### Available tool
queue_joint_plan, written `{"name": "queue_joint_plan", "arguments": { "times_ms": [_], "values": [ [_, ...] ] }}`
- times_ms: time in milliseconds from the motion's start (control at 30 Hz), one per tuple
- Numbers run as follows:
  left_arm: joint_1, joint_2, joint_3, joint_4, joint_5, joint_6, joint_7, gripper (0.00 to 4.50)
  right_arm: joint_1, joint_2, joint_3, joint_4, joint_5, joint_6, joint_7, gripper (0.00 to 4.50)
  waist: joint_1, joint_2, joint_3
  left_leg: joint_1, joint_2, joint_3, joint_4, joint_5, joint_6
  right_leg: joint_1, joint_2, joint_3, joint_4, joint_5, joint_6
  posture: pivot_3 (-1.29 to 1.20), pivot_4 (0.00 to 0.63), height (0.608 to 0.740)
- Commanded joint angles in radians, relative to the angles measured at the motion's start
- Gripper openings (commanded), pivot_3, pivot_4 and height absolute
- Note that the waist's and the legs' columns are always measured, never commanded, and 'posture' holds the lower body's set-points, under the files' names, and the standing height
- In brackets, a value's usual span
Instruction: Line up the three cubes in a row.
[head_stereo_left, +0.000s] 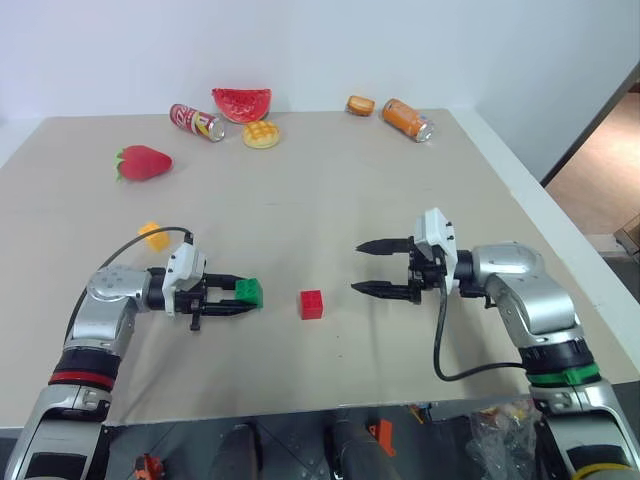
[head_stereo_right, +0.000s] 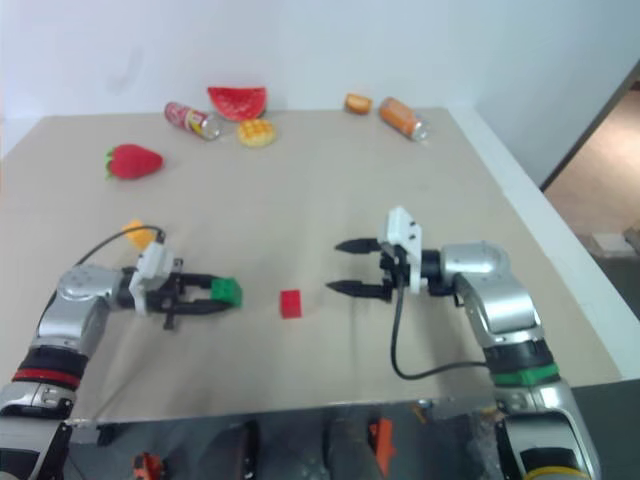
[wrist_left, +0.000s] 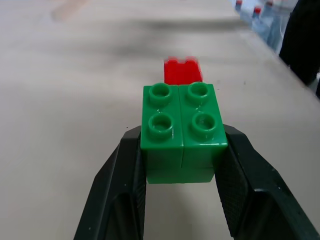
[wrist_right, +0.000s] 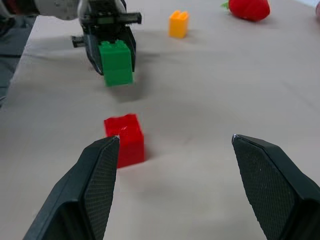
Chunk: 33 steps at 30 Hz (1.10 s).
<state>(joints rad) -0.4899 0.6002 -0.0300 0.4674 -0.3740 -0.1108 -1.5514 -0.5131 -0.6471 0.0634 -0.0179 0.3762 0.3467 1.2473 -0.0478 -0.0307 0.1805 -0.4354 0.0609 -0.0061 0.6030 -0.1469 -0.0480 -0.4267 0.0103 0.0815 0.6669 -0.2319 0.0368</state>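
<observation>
Three cubes (head_stereo_left: 311, 304) – two cans (head_stereo_left: 196, 122) (tipped)

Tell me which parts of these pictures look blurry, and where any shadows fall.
Left wrist view: the green cube in the left gripper is sharp, the red cube behind it blurred. Right wrist view: a soft shadow lies on the table under the green cube; the right gripper is open.

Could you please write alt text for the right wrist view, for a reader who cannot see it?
The open right end effector points across the beige table at a red cube standing near one finger. Beyond it, the left end effector holds a green cube off the table; a yellow-orange cube and a strawberry toy lie farther back.
</observation>
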Motion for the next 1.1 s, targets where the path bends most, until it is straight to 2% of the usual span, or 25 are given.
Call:
{"name": "queue_joint_plan", "arguments": {
  "times_ms": [33, 233, 567, 1100],
  "values": [
    [-0.031, -0.003, 0.001, 0.056, 0.014, -0.063, -0.04, 1.32, 0.022, -0.034, -0.045, -0.109, 0.056, 0.027, 0.002, 3.72, 0.0, 0.0, 0.0, 0.0, 0.0, 0.0, 0.0, 0.0, 0.0, 0.0, 0.0, 0.0, 0.0, 0.0, 0.0, 0.0, 0.15, 0.74],
    [-0.038, -0.013, -0.013, 0.119, 0.031, -0.107, -0.062, 1.32, 0.044, -0.057, -0.056, -0.152, 0.081, 0.048, -0.019, 3.72, 0.001, 0.0, 0.0, 0.0, 0.0, 0.0, 0.001, 0.0, 0.0, 0.0, 0.0, 0.0, 0.0, -0.001, -0.002, 0.0, 0.15, 0.74],
    [-0.03, -0.009, -0.073, 0.1, 0.043, -0.137, -0.063, 1.32, 0.034, -0.05, -0.039, -0.136, 0.073, 0.039, -0.033, 3.72, 0.001, 0.0, 0.0, -0.001, 0.0, 0.0, 0.002, 0.0, 0.0, 0.001, 0.0, 0.0, 0.0, -0.001, -0.002, 0.0, 0.15, 0.74],
    [-0.055, -0.056, -0.068, 0.127, 0.125, -0.123, 0.043, 1.32, 0.03, -0.038, -0.028, -0.124, 0.064, 0.028, -0.043, 3.72, 0.005, 0.001, -0.001, 0.0, -0.001, -0.001, 0.008, 0.001, 0.001, 0.004, -0.001, 0.001, 0.0, 0.001, -0.001, 0.0, 0.15, 0.74]
  ]
}}
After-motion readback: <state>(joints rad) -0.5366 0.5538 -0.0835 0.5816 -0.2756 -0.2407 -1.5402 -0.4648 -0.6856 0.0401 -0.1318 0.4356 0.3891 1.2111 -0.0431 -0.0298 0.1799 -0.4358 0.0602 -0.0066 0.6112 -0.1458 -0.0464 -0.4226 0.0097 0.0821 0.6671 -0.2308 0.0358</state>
